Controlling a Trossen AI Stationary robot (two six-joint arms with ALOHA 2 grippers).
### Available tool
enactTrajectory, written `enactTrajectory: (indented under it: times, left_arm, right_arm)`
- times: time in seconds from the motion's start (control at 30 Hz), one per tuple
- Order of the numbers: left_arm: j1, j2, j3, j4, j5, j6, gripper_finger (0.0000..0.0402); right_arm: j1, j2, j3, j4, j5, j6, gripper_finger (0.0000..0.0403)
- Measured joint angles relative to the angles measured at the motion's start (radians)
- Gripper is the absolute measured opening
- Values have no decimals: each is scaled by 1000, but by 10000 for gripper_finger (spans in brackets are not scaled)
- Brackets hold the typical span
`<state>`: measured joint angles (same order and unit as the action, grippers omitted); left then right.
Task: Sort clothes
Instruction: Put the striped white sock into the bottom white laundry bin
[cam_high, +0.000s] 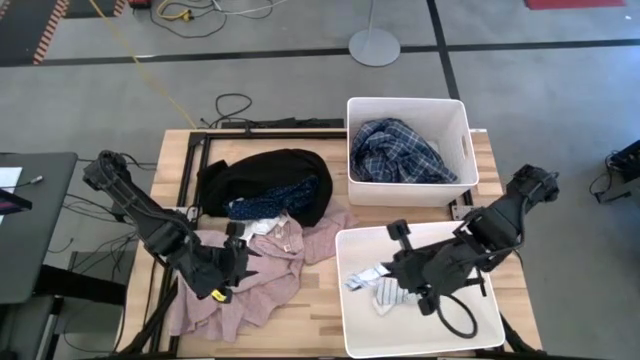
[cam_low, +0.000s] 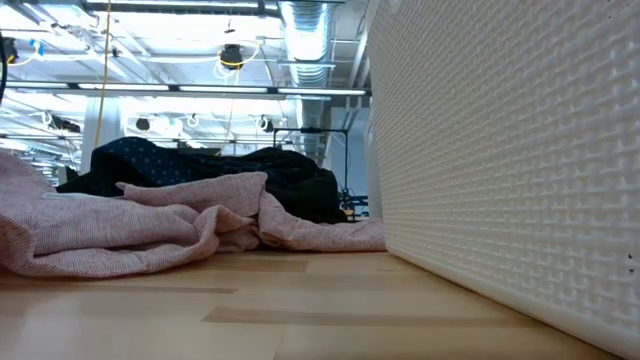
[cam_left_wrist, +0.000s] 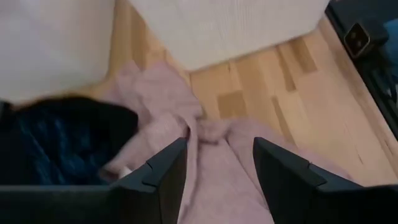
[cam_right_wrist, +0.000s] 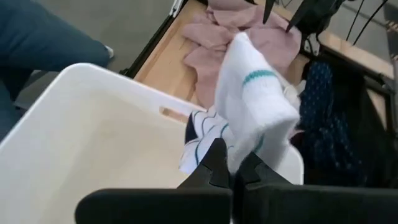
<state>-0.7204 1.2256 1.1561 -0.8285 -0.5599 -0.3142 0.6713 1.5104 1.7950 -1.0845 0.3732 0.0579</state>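
Observation:
A pink garment (cam_high: 262, 268) lies spread on the table's near left; it also shows in the low view (cam_low: 150, 222). My left gripper (cam_left_wrist: 214, 171) hovers open over it, a ridge of pink cloth (cam_left_wrist: 205, 140) between its fingers. A black garment (cam_high: 262, 175) with a navy dotted one (cam_high: 270, 204) on it lies behind. A blue-white plaid shirt (cam_high: 400, 152) lies in the far white bin (cam_high: 462, 112). My right gripper (cam_right_wrist: 229, 169) is over the near white bin (cam_high: 345, 320), shut on a white sock with a teal stripe (cam_right_wrist: 256, 106). Striped socks (cam_right_wrist: 200, 138) lie in that bin. My right gripper pinches one end of the white sock (cam_right_wrist: 231, 149) between its two shut fingers. The fingers slant down toward the table's left side. The rest of the sock reaches out past the fingertips, above the striped socks in the bin.
The near bin's textured wall (cam_low: 500, 150) stands right beside the pink garment's edge. Bare wood (cam_high: 320, 305) shows between the pink garment and the near bin. A black metal frame (cam_high: 190, 160) runs along the table's left and far sides.

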Motion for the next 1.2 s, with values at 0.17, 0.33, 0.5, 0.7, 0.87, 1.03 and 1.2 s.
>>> enactTrajectory:
  times: [0.17, 0.33, 0.5, 0.7, 0.87, 1.03, 1.2]
  left_arm:
    - [-8, 38, 0, -88, 69, -129, 196]
    - [-30, 87, 0, -133, 120, -216, 199]
    - [-46, 139, 0, -135, 155, -259, 199]
    - [-66, 195, -20, -171, 191, -312, 199]
    - [-71, 199, -122, -145, 211, -384, 199]
    - [-92, 199, -203, -61, 238, -436, 199]
    - [-109, 199, -256, 8, 255, -478, 199]
  right_arm:
    - [33, -17, 0, -110, 0, 122, 0]
    - [68, -19, 0, -207, -1, 250, 0]
    - [110, -19, 0, -261, -4, 349, 0]
    - [162, -19, 0, -367, -4, 502, 0]
    - [205, -19, 0, -411, -5, 592, 0]
    - [232, -19, 0, -446, -6, 664, 0]
    - [248, -19, 0, -470, -8, 726, 0]
